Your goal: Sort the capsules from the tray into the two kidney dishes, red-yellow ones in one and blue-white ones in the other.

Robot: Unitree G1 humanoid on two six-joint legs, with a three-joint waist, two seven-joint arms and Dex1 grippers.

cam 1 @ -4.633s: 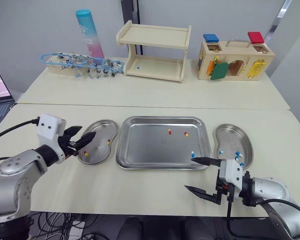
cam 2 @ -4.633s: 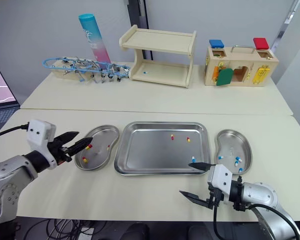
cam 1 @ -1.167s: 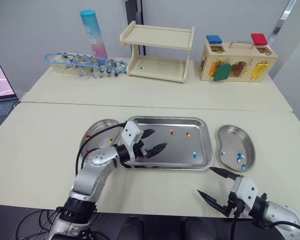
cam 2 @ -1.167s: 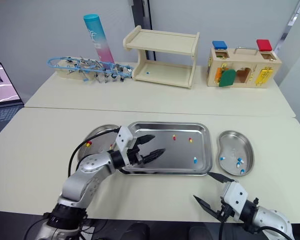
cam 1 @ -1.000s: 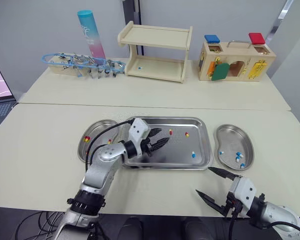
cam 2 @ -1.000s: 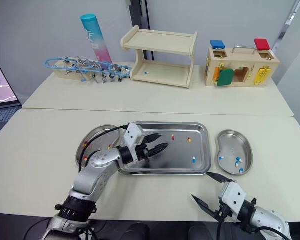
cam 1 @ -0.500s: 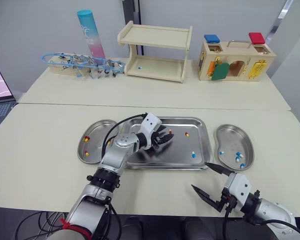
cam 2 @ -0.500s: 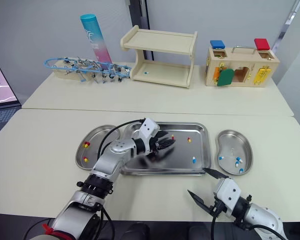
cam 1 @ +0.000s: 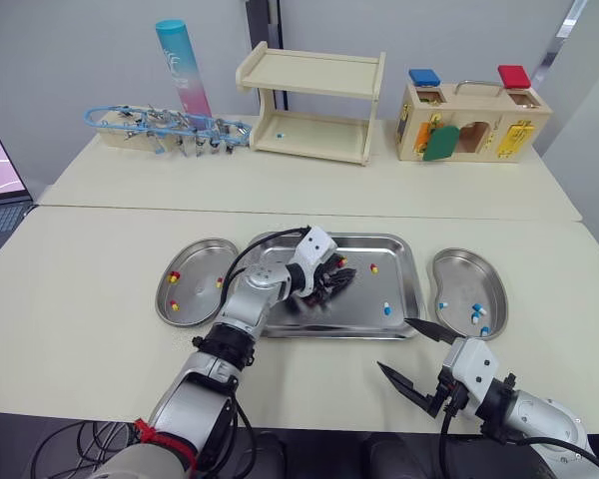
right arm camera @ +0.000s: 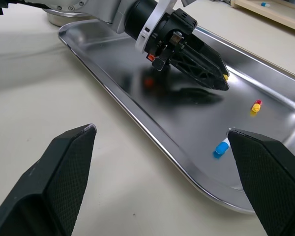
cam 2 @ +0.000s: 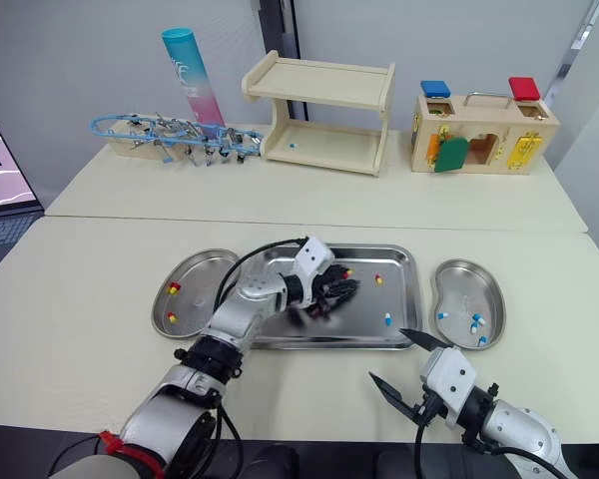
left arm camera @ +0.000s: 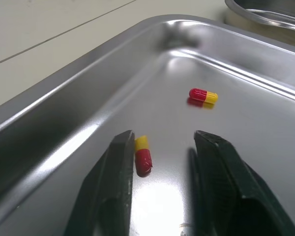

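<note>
The left end effector (left arm camera: 160,140) is down inside the tray (cam 1: 319,334), near its 12 o'clock rim. Its two fingers stand moderately apart and grip nothing. A red-yellow capsule (left arm camera: 142,156) lies on the tray floor between them, hard against one finger and well clear of the other. A second red-yellow capsule (left arm camera: 203,96) lies a little beyond, toward the tray's 1 o'clock, and a blue-white capsule (cam 1: 386,308) sits at about 4 o'clock.

The step in hand looks like the pinch on the nearer capsule. Because it sits off-centre in the gap, a plain closing would likely push it along the slick steel. A small sideways shift to centre it should come first, then a slow closing across its short axis with the tips just brushing the floor. A light grip seems wise, since a smooth capsule can squirt out.

The left kidney dish (cam 1: 195,242), at the tray's 9 o'clock, holds red-yellow capsules and is the likely drop point. The right kidney dish (cam 1: 459,257), at 3 o'clock, holds blue-white ones. The right end effector (cam 1: 393,344) hangs wide open and empty over the tabletop (cam 1: 80,319), at the tray's 5 o'clock.
</note>
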